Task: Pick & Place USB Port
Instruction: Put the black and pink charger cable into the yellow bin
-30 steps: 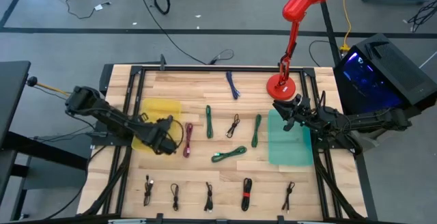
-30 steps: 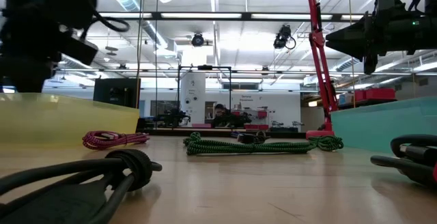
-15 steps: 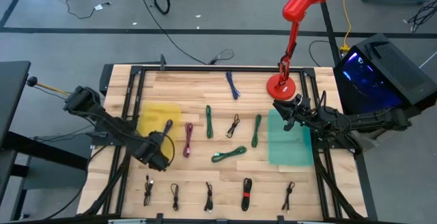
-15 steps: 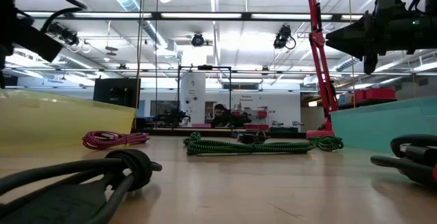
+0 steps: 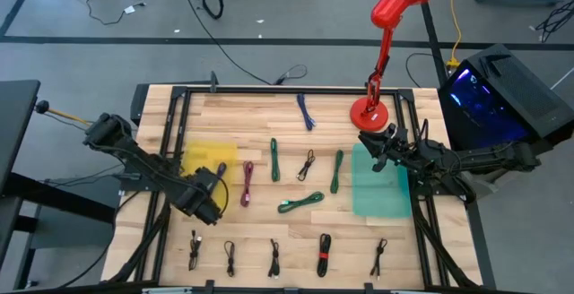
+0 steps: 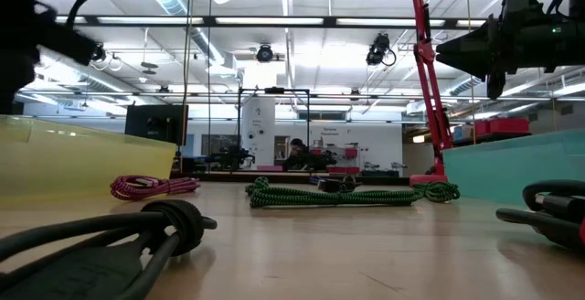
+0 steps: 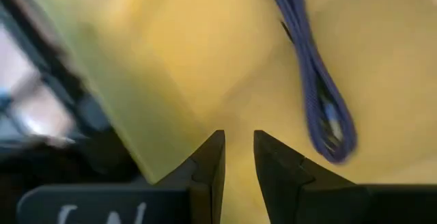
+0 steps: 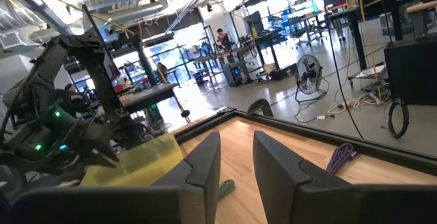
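Observation:
A dark purple cable [image 5: 221,168] lies loose on the floor of the yellow tray [image 5: 199,146] at the table's left. In the left wrist view the cable [image 7: 314,80] is beyond my fingers. My left gripper [image 5: 206,195] hangs over the tray's near edge, pointing steeply down. It [image 7: 237,136] is open by a narrow gap, with nothing between the fingers. My right gripper [image 5: 369,146] waits level above the teal tray [image 5: 377,195] at the right. It [image 8: 235,156] is also open by a narrow gap and holds nothing.
Loose cables lie between the trays: magenta [image 5: 247,185], green [image 5: 274,159], black [image 5: 308,163], green [image 5: 337,170], green [image 5: 300,203], and blue [image 5: 306,111] at the far side. Several black cables [image 5: 273,256] line the near edge. A red lamp [image 5: 369,110] stands far right.
My left gripper has drawn back from over the yellow tray toward the table's near left and has rolled about its own axis. The purple cable, earlier covered by the gripper in the high view, now shows lying in the tray.

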Tool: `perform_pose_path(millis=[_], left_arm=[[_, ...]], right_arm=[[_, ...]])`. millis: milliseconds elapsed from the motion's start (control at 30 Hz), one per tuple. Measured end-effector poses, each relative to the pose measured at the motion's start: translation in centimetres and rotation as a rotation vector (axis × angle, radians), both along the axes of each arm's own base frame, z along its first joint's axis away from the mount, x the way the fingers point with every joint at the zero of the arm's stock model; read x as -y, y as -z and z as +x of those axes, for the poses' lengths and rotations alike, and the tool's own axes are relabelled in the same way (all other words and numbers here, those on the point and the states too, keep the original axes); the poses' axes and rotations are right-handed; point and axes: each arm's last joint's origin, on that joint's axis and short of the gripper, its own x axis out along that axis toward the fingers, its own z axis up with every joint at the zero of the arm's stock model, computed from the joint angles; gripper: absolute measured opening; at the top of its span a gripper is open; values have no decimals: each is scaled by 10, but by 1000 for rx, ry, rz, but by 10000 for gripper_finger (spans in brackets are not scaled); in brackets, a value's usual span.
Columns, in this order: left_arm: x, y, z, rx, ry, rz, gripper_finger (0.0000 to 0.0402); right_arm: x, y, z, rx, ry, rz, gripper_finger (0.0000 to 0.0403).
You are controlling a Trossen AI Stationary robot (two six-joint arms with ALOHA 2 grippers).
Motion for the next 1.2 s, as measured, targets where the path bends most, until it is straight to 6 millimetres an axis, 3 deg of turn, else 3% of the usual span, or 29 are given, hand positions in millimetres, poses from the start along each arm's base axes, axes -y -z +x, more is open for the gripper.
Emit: perform_pose_path(millis=[67,200,400,533,767,1000,1200], left_arm=[[-2,-9,5,30,48,52,83],[3,-23,25,256,168,167,83],[12,-32,60,508,326,67,83],[8,-30,74,551,412,18,83],[-21,-29,86,517,328,-13,83],[-47,2,83,475,228,-124,83],[-63,25,82,538,161,-206,83]], right_arm=[[0,0,0,0,0,0,91],[0,0,0,0,0,1,91],[0,0,0,0,0,1,91],[0,0,0,0,0,1,91],[0,0,0,-1,0,1,91],[0,0,0,-1,-2,1,91],[0,0,0,-2,-1,-2,91]])
